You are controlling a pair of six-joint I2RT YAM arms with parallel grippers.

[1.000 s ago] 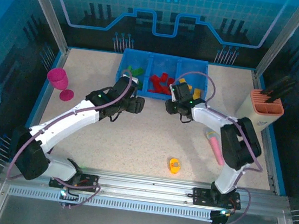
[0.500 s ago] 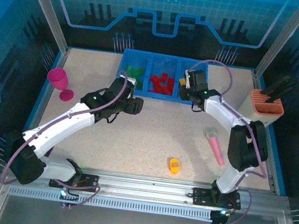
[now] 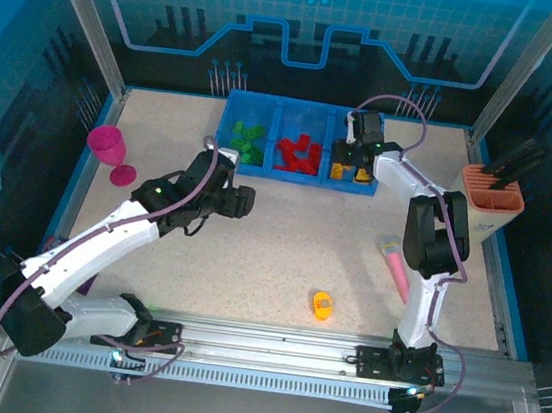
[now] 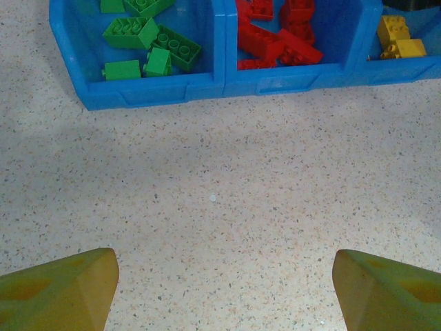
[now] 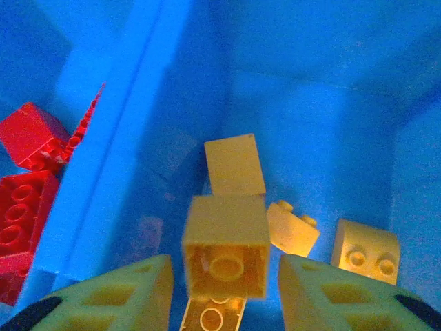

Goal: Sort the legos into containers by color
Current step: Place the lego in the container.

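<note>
The blue tray (image 3: 260, 171) holds green legos (image 3: 248, 141) in its left container, red legos (image 3: 298, 154) in the middle and yellow ones (image 3: 346, 171) on the right. My right gripper (image 3: 349, 156) hangs over the right container. Its jaws (image 5: 226, 283) stand open, and a blurred yellow lego (image 5: 226, 245) sits loose between them, gaps on both sides, above other yellow legos (image 5: 234, 165). My left gripper (image 3: 246, 201) is open and empty over bare table, a little in front of the tray (image 4: 275, 77). One yellow-orange object (image 3: 321, 304) lies on the table near the front.
A long pink stick (image 3: 397, 267) lies right of centre. A magenta cup (image 3: 108, 146) stands at the left edge, a beige holder (image 3: 488, 202) with black tools at the right. Red legos (image 5: 24, 186) show beyond the divider (image 5: 117, 172).
My right arm swung from the table in front of the tray to over the right container, and its jaws parted off the yellow lego. My left arm drew back a little toward the near left.
</note>
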